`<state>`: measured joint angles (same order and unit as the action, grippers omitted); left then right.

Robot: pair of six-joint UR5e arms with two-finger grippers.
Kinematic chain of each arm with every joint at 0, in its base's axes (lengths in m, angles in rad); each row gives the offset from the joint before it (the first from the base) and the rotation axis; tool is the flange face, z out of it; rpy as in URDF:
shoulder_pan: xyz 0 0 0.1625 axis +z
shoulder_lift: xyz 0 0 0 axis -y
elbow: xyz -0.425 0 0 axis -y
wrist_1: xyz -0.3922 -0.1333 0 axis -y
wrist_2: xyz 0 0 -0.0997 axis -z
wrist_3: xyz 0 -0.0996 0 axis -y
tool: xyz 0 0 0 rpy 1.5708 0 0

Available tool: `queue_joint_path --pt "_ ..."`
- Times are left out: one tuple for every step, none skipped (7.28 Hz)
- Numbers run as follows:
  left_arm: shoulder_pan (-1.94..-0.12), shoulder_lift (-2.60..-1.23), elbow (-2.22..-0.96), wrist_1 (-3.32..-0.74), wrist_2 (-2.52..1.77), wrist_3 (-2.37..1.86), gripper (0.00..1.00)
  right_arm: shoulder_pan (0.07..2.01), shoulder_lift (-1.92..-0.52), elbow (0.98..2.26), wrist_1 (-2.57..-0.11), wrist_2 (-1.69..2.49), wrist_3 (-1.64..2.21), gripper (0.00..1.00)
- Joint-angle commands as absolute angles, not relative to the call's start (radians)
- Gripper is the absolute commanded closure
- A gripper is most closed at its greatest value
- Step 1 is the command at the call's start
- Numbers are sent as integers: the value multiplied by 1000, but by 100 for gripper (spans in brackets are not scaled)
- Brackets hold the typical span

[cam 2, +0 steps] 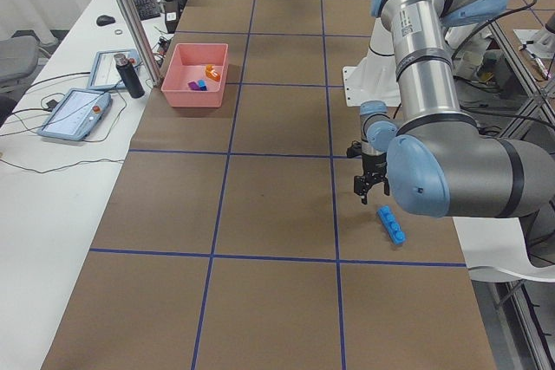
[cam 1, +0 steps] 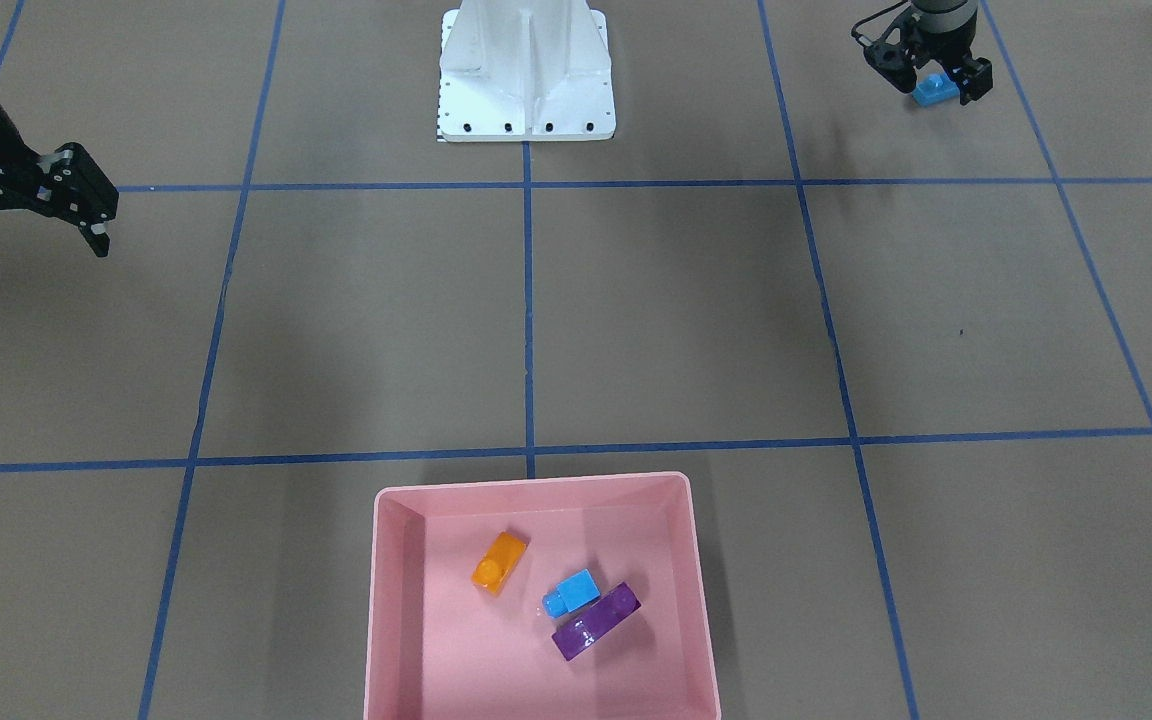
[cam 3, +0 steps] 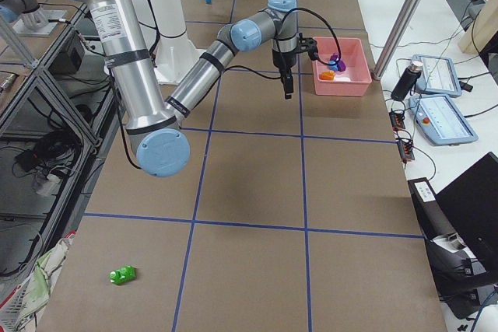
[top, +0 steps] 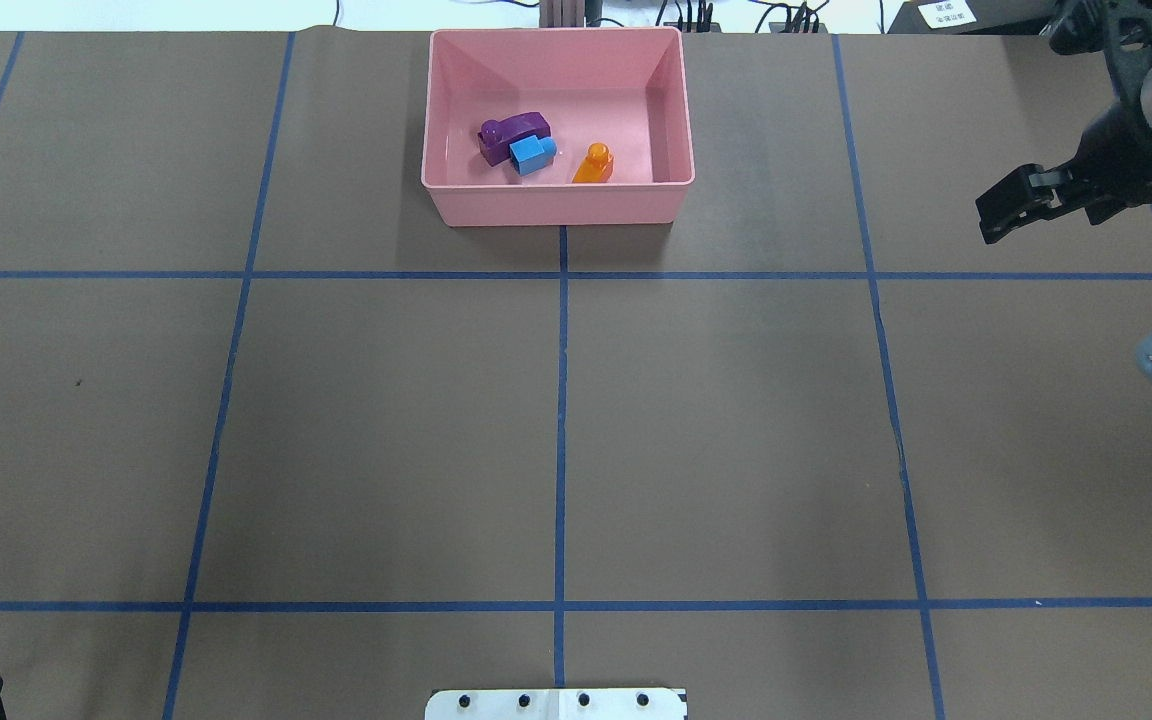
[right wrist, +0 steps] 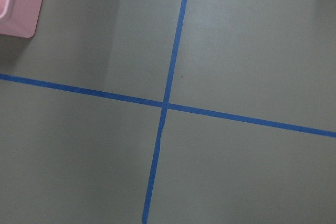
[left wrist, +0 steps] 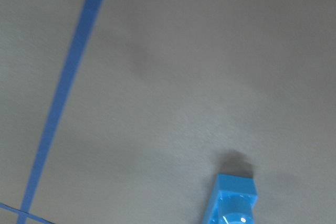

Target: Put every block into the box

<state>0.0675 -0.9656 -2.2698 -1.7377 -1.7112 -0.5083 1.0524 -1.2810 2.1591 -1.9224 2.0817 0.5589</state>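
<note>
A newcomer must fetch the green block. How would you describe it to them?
Go to the end of the table on the robot's right, away from the pink box. In the corner square on the robot's side lies the green block, no other brick near it, the only green one.

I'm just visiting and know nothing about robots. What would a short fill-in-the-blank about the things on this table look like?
The shallow pink plastic tray holds ___ glossy toy bricks. The long blue four-stud brick lies on the brown table nearest the robot's ___ gripper. The small two-stud brick lying alone, far from the tray, is ___.
Missing words: three; left; green.
</note>
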Motion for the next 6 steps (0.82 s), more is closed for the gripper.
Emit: queue_joint_path --pt "188 -965 -2250 -1735 -1688 -598 0 1057 -1285 2161 -1922 2089 554 0" --pt "190 -969 -2229 -1738 -1687 -592 0 1055 -1282 2160 -1921 2089 557 0" --pt "192 -973 -2209 -1740 -1686 -589 1 1054 -1278 2155 -1921 2089 558 0" --pt "196 -974 -2189 -1740 -1672 -589 1 1054 -1272 2155 -1921 2089 558 0" --pt "199 -979 -2187 -1741 -1672 -592 1 1054 -1270 2152 -1921 2091 561 0" --pt "221 -983 -2177 -1741 -1672 -595 1 1054 -1270 2154 -1921 2100 566 0"
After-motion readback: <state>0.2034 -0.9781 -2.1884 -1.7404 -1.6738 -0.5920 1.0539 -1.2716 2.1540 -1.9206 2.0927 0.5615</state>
